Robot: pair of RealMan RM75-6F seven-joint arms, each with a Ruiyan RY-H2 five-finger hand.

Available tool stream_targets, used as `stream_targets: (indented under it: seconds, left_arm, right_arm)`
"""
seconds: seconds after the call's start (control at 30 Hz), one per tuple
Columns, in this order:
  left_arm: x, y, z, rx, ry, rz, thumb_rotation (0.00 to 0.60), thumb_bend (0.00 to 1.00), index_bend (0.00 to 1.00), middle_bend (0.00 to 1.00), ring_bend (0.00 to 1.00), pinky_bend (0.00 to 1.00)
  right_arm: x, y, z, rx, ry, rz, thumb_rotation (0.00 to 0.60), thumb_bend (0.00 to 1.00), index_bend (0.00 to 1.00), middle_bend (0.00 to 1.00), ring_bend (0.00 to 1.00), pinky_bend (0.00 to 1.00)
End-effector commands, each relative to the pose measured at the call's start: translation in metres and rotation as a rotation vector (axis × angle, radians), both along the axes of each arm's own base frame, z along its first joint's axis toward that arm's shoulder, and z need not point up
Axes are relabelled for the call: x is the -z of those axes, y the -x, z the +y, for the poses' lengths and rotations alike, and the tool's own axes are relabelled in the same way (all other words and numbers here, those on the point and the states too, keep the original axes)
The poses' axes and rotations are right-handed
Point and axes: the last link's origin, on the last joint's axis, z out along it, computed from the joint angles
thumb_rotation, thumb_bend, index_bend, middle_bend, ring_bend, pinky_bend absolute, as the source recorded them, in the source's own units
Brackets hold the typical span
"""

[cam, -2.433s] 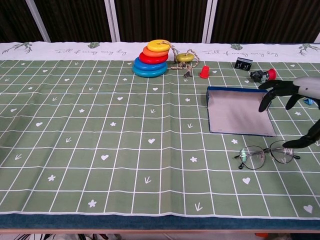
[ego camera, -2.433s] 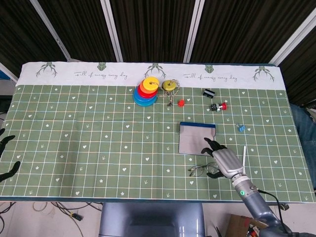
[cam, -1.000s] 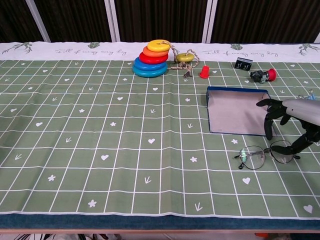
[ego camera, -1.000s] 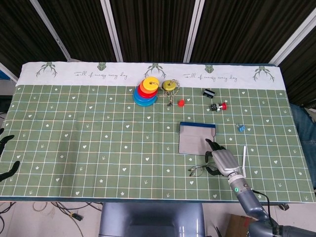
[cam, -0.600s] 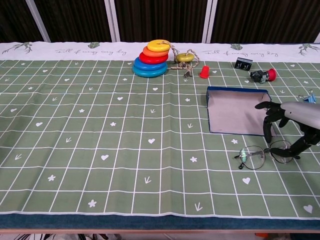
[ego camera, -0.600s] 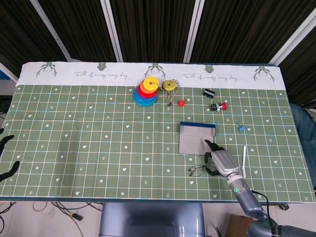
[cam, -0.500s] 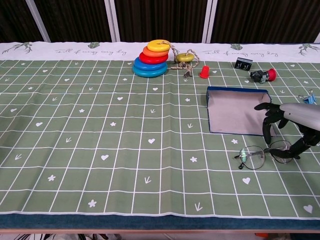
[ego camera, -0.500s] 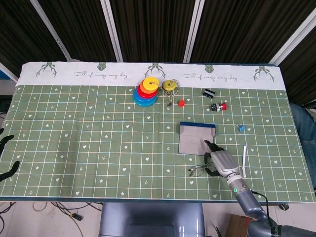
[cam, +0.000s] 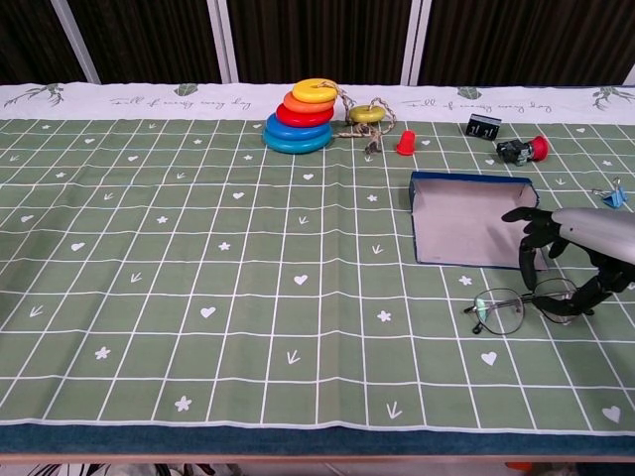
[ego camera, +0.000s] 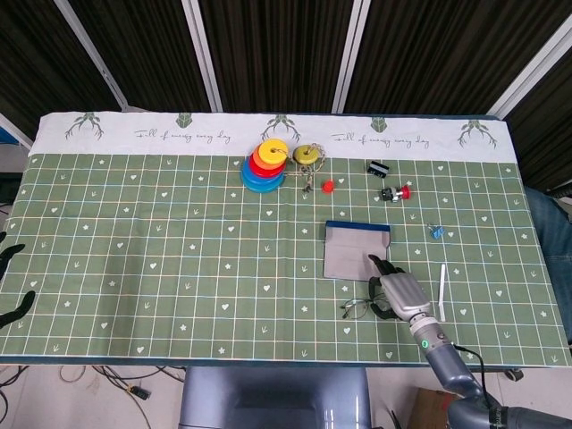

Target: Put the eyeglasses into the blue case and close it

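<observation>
Currently lower right: right hand (cam: 571, 260) arched over eyeglasses (cam: 516, 306), fingers apart, no grip; blue case (cam: 466, 230) open just above. Left hand (ego camera: 11, 281) at left edge, fingers apart.

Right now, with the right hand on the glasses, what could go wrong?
The right hand has fingers over only the right lens of the glasses, so lifting might tilt or drop them. The thin frame lies flat on the cloth; fingers may slide off. The open case sits close behind the hand and could get nudged.
</observation>
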Motion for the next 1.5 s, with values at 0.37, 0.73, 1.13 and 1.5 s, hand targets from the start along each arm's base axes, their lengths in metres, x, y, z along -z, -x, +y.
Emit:
stream_targets:
  seconds: [0.37, 0.73, 1.13, 1.5]
  left_arm:
    - [0.0004, 0.0002, -0.0002, -0.001, 0.002, 0.004, 0.6, 0.31, 0.16, 0.01, 0.0, 0.0]
    - [0.0013, 0.0, -0.0006, 0.002, 0.005, 0.011, 0.6, 0.31, 0.16, 0.01, 0.0, 0.0]
    - [0.0015, 0.0003, -0.0006, 0.001, 0.007, 0.014, 0.6, 0.31, 0.16, 0.01, 0.0, 0.0]
    - [0.002, 0.0001, -0.0007, 0.002, 0.009, 0.017, 0.6, 0.31, 0.16, 0.01, 0.0, 0.0]
  right_arm:
    - [0.0005, 0.0002, -0.0026, -0.003, -0.006, 0.018, 0.6, 0.41, 0.58, 0.02, 0.12, 0.25]
    - [-0.0021, -0.0007, -0.0039, -0.005, -0.013, 0.022, 0.6, 0.41, 0.6, 0.02, 0.12, 0.25]
    - [-0.0005, -0.0015, -0.0051, -0.002, -0.022, 0.02, 0.6, 0.41, 0.6, 0.02, 0.12, 0.25]
    - [0.0012, -0.001, -0.0059, 0.002, -0.029, 0.019, 0.6, 0.46, 0.61, 0.02, 0.12, 0.25]
